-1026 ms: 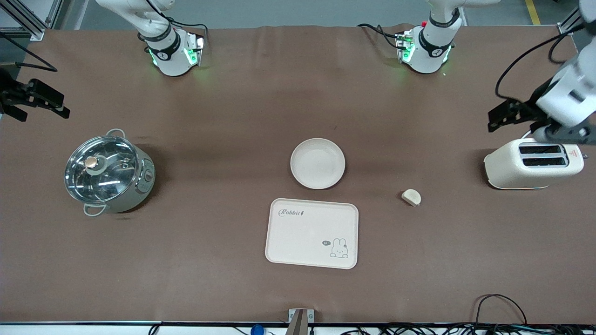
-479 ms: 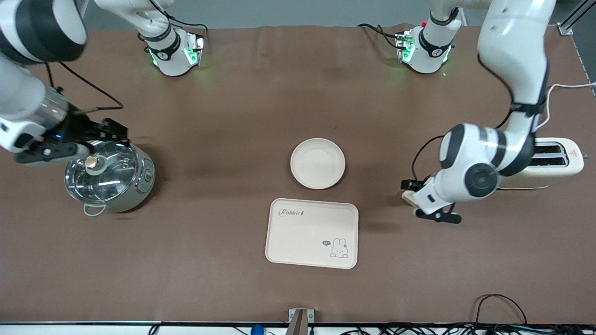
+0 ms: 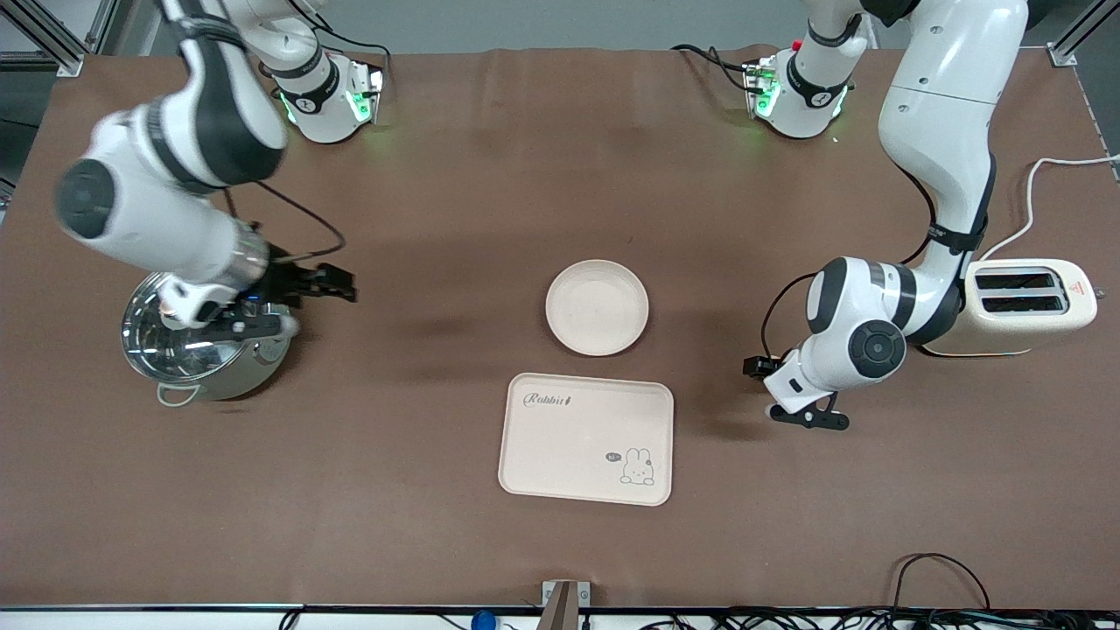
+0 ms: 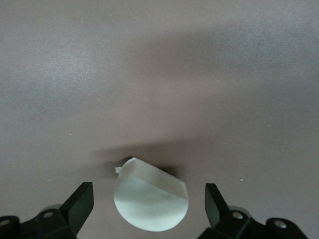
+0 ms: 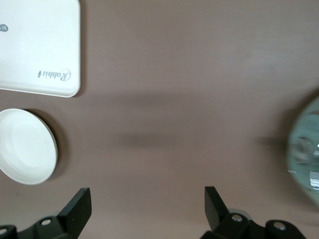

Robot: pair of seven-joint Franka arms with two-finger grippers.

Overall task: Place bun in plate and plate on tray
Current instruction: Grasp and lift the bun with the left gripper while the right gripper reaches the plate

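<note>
The bun (image 4: 149,201), a small cream-white lump with one flat side, lies on the brown table between the open fingers of my left gripper (image 4: 148,191). In the front view my left gripper (image 3: 783,392) is low over the table toward the left arm's end, and its hand hides the bun. The round plate (image 3: 597,307) sits empty mid-table, and it also shows in the right wrist view (image 5: 25,146). The Rabbit tray (image 3: 585,439) lies empty, nearer the front camera than the plate. My right gripper (image 3: 337,287) is open and empty beside the pot.
A steel pot with a glass lid (image 3: 197,350) stands toward the right arm's end, partly under the right hand. A cream toaster (image 3: 1024,306) with a white cord stands toward the left arm's end, beside the left arm.
My left arm swung in from the toaster and came down with its gripper round the bun. My right arm swept in from the table's edge, over the pot, toward the middle.
</note>
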